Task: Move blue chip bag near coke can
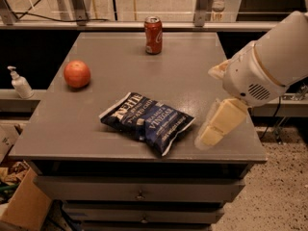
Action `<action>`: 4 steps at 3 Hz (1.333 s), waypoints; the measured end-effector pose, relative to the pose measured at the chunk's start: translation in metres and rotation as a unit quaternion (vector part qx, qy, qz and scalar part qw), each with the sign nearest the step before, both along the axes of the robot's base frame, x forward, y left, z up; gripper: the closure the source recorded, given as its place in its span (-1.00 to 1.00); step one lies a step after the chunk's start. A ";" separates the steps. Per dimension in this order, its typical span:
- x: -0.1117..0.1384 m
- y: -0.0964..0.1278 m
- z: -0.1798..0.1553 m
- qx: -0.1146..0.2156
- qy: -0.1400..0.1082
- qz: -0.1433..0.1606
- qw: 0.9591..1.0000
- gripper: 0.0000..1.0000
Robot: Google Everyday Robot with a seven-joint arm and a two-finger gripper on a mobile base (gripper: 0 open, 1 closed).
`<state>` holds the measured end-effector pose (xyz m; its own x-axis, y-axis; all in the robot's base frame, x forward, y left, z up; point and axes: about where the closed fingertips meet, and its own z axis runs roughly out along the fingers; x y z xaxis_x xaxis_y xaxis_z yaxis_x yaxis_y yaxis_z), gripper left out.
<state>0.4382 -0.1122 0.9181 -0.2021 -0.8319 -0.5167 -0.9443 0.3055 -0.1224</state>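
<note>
we've got the blue chip bag (147, 121) front-centre on the table (62, 129) | coke can (153, 35) well behind it | fruit (77, 73) at left | gripper (209, 136) just right of bag
</note>
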 end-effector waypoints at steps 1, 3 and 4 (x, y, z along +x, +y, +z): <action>-0.004 0.030 -0.021 0.018 0.000 0.014 1.000 -1.00; 0.008 0.071 -0.051 0.049 -0.002 0.013 0.999 -1.00; 0.019 0.084 -0.061 0.060 -0.006 0.008 0.998 -1.00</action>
<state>0.4573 -0.0281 0.8566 -0.1827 -0.7669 -0.6152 -0.9476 0.3042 -0.0978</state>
